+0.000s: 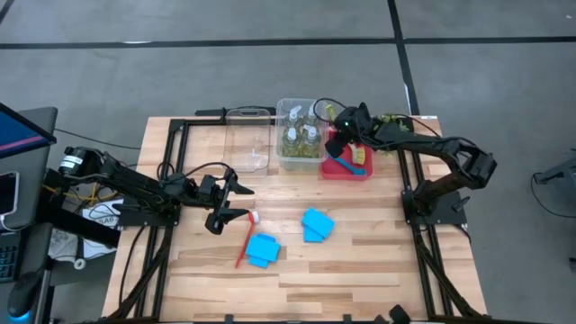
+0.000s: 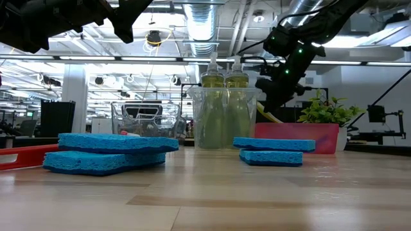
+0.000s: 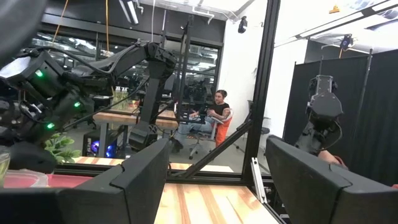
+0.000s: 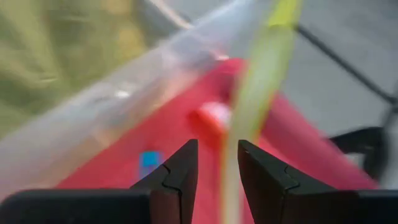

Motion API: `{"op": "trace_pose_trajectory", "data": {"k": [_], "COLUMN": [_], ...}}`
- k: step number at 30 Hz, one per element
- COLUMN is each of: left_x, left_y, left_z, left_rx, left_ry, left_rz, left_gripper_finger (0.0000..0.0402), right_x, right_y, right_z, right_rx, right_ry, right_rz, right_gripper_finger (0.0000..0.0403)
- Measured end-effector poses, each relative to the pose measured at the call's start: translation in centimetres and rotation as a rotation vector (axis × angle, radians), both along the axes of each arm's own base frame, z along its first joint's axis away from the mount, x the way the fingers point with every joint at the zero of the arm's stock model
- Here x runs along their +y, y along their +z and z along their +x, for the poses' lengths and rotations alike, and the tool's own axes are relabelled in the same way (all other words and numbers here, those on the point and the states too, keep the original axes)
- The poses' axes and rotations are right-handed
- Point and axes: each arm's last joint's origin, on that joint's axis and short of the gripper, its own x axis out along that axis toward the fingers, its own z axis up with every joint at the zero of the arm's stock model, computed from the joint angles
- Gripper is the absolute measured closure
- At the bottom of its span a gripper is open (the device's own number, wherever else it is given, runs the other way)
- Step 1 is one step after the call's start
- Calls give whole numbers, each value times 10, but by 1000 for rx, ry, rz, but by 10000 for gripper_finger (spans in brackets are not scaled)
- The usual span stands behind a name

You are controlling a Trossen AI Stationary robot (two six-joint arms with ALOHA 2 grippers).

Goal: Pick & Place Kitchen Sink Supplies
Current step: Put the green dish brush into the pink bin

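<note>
My right gripper [image 1: 336, 141] is over the red bin [image 1: 335, 174] at the table's far side, open around a yellow-green brush [image 4: 261, 68]. A blue brush [image 1: 353, 163] lies in that bin. Several bottles of yellow-green liquid [image 1: 301, 139] stand in a clear bin [image 2: 225, 109]. A red brush [image 1: 244, 245] lies on the table beside two stacks of blue sponges [image 1: 262, 250] [image 1: 317, 224]. My left gripper [image 1: 240, 202] is open and empty, above the table just left of the red brush's head. My right gripper has the yellow-green brush's slim handle [image 4: 233, 155] between its two open fingers. The handle runs on past the fingertips, over the red bin's floor [image 4: 186, 143]. Whether the brush's end touches the bin I cannot tell.
An empty clear bin [image 1: 249, 139] stands left of the bottle bin. A leafy green plant [image 2: 327, 109] stands at the far right behind the red bin. A person [image 3: 217, 115] sits in the room beyond the table. Bare wood lies along the table's near edge.
</note>
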Motion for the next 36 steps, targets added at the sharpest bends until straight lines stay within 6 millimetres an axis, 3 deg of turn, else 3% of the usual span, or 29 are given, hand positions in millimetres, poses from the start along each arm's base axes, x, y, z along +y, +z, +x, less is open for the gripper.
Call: {"op": "trace_pose_trajectory", "data": {"k": [5, 8, 16, 36], "left_x": [0, 0, 0, 0], "left_y": [0, 0, 0, 0], "left_z": [0, 0, 0, 0], "left_rx": [0, 0, 0, 0], "left_ry": [0, 0, 0, 0], "left_rz": [0, 0, 0, 0], "left_gripper_finger": [132, 132, 132, 132], "right_x": [-5, -5, 0, -6], "right_y": [0, 0, -1, 0], "right_z": [-9, -11, -1, -4], "right_rx": [118, 144, 1, -7], "right_ry": [-264, -305, 19, 18], "right_rz": [-139, -166, 19, 8], "right_gripper_finger": [296, 296, 296, 296]}}
